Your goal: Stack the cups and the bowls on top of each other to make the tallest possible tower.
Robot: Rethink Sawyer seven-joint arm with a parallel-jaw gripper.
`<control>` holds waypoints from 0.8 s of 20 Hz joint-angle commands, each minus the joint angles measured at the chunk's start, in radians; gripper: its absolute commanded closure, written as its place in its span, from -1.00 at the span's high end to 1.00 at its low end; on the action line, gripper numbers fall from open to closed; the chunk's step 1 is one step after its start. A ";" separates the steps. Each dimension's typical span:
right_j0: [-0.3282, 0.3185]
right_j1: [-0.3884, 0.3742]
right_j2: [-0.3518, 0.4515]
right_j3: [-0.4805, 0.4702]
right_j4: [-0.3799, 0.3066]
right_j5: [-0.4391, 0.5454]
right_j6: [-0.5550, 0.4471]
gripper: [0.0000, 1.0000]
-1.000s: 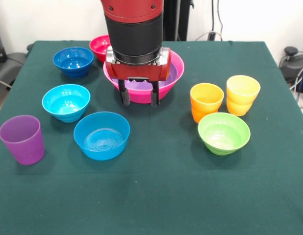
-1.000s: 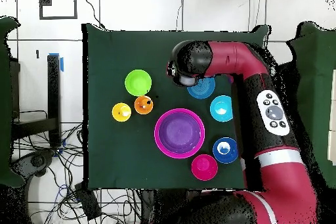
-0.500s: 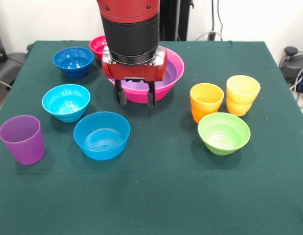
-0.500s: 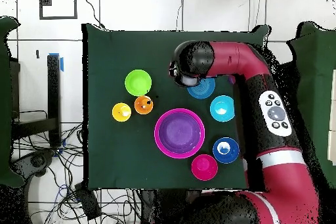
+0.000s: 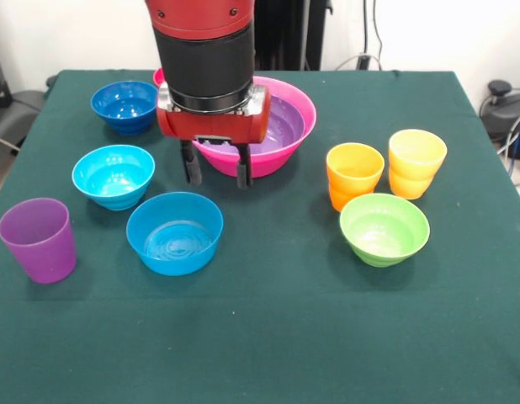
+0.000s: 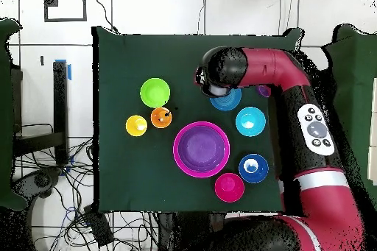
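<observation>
Tool (image 5: 214, 174) hangs empty, fingers spread, above the table (image 5: 268, 337) between pink bowl (image 5: 289, 147) and mid blue bowl (image 5: 175, 233). Purple bowl (image 5: 281, 122) is nested in the pink one, so the tower has its widest base. Blue bowl is likely next by size; the tool's spacing suits a rim grab. Cyan bowl (image 5: 114, 175), dark blue bowl (image 5: 125, 105), green bowl (image 5: 384, 228), purple cup (image 5: 39, 239), orange cup (image 5: 354, 174) and yellow cup (image 5: 416, 162) sit loose, apart.

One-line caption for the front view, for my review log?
Open gripper hovers between nested hot-pink bowl and mid-blue plastic bowl.
</observation>
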 commanded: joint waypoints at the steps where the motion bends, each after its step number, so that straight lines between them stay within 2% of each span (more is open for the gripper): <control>1: -0.006 0.073 0.035 0.057 -0.077 -0.076 -0.234 1.00; 16: 0.011 0.089 0.021 0.064 -0.086 -0.118 -0.196 1.00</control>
